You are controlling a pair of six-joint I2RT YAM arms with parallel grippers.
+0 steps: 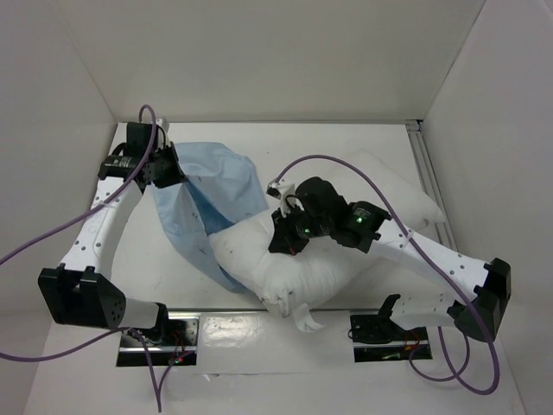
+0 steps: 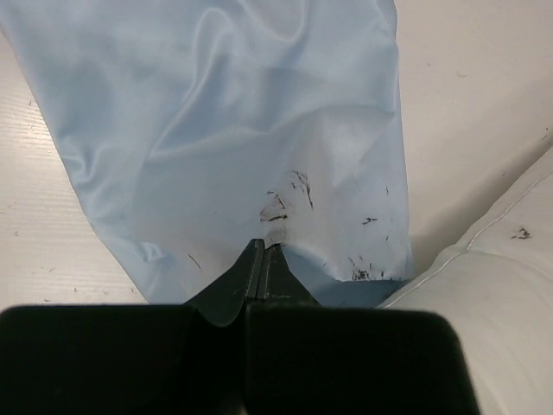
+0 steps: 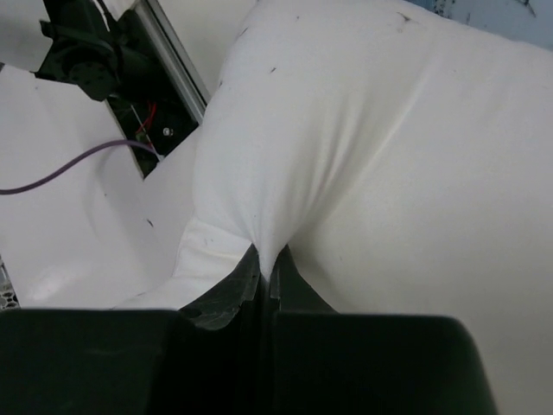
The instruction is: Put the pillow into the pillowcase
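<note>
**Both grippers clenched on cloth; pillow and pillowcase touching**

Top view: The pillowcase [image 1: 207, 194] is seen spread on the left half of the table [image 1: 346, 143], reaching toward the far edge. Its far left edge is pinched by the left gripper [image 1: 175, 175]. The pillow [image 1: 251, 255] is laid slantwise from the near centre to the far right. Its left end rests against and partly over the near right part of the pillowcase. Whether any of it is inside cannot be told. The right gripper [image 1: 289, 240] is pressed onto the top of the pillow near its left end.

Left wrist view: The left gripper [image 2: 263, 252] is shown with its jaws closed together on a fold of the pillowcase [image 2: 242, 130], which is drawn into creases at the tips. Small dark specks are seen on the cloth there. A corner of the pillow [image 2: 492, 294] is seen at the right, just beside the pillowcase.

Right wrist view: The right gripper [image 3: 263, 258] is clamped on a gathered fold of the pillow [image 3: 389, 156], whose fabric is pulled taut into the tips. A purple cable [image 3: 78, 169] and a metal rail [image 3: 173, 52] are seen at the left.
</note>
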